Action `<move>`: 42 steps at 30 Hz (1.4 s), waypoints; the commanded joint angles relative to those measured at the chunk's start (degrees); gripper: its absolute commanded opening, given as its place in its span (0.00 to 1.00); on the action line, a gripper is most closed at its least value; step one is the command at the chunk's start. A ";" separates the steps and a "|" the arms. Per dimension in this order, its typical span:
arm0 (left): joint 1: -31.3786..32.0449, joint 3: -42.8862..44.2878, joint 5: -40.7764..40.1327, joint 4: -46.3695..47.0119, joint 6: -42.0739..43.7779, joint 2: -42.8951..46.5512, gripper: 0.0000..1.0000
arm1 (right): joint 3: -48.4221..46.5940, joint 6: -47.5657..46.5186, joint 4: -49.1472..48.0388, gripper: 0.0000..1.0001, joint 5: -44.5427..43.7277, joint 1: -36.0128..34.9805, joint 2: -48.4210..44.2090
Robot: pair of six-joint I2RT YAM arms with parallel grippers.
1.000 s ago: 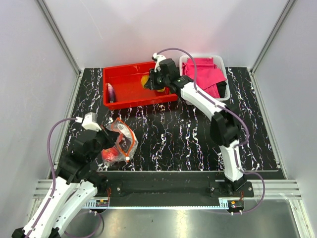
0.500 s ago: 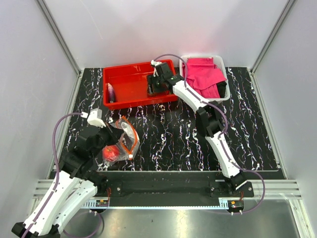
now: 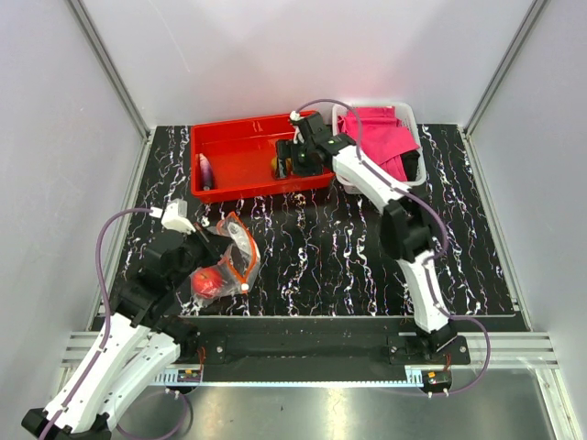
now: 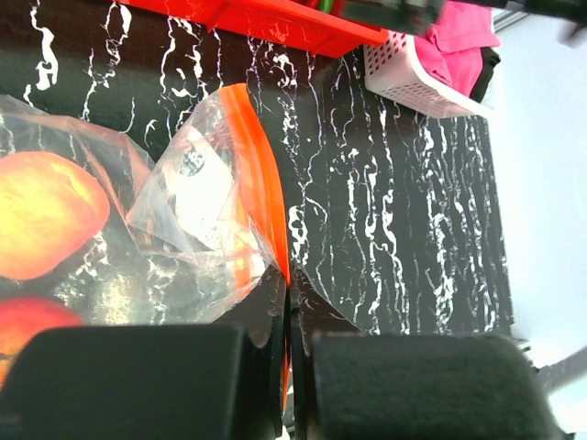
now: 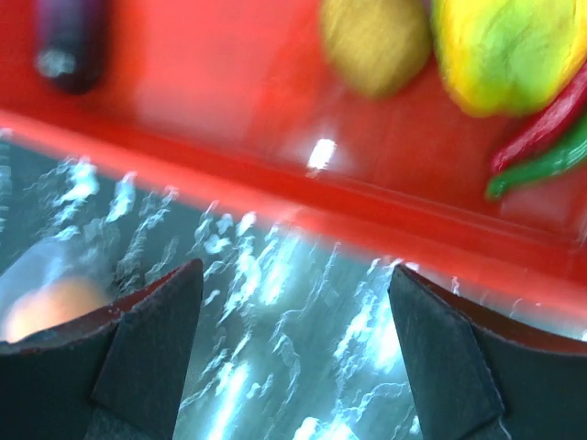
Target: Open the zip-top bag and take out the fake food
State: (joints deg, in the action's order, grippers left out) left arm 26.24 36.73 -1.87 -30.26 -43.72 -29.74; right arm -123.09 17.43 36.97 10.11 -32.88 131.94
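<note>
The zip-top bag [image 3: 229, 264] lies on the black table at the near left, clear with an orange zip strip [image 4: 254, 188]. My left gripper [image 4: 287, 298] is shut on that strip at the bag's edge. Inside the bag are two pieces of fake food, an orange-red fruit [image 4: 44, 213] and a red one [image 3: 209, 282]. My right gripper [image 5: 295, 270] hangs open and empty over the near rim of the red tray [image 3: 240, 189]. In the tray lie a purple eggplant [image 5: 69, 44], a brown kiwi [image 5: 376, 41], a yellow-green mango [image 5: 504, 55], a red chili [image 5: 541, 128] and a green chili [image 5: 541, 161].
A white basket [image 3: 410, 112] with pink cloths [image 3: 378, 133] stands at the back right, next to the tray. The right arm reaches across the middle of the table. Grey walls close in the table on the left, back and right.
My right gripper has opened over the tray, and the yellow fruit it carried now lies in the tray. The left gripper has shifted slightly with the bag.
</note>
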 commanded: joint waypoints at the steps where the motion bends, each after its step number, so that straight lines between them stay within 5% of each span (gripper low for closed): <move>1: 0.13 1.33 1.51 2.93 -3.03 -0.06 0.00 | 12.49 4.54 -5.04 0.89 5.27 -1.56 -17.28; 5: 0.13 1.15 3.71 4.41 -4.44 0.20 0.00 | 30.92 6.30 -13.05 0.87 9.64 -4.90 -28.03; 11: 0.13 0.71 8.45 8.28 -7.42 1.00 0.00 | 44.76 8.75 -20.00 0.79 11.69 -13.16 -38.06; 24: 0.13 -2.63 11.80 13.82 -11.64 -1.02 0.00 | 48.47 14.12 -26.60 0.42 10.72 -19.76 -38.60; 37: 0.13 -5.09 13.82 18.57 -14.55 -1.99 0.00 | 41.88 14.12 -30.29 0.47 8.97 -20.64 -24.89; 42: 0.13 -5.53 14.08 19.62 -14.46 -2.96 0.00 | 42.14 14.65 -32.22 0.60 7.73 -20.64 -22.44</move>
State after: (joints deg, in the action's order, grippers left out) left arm 26.24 31.70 10.26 -15.64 -57.58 -32.05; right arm -78.48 31.59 9.19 19.75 -52.99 108.51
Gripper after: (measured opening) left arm 0.008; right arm 0.546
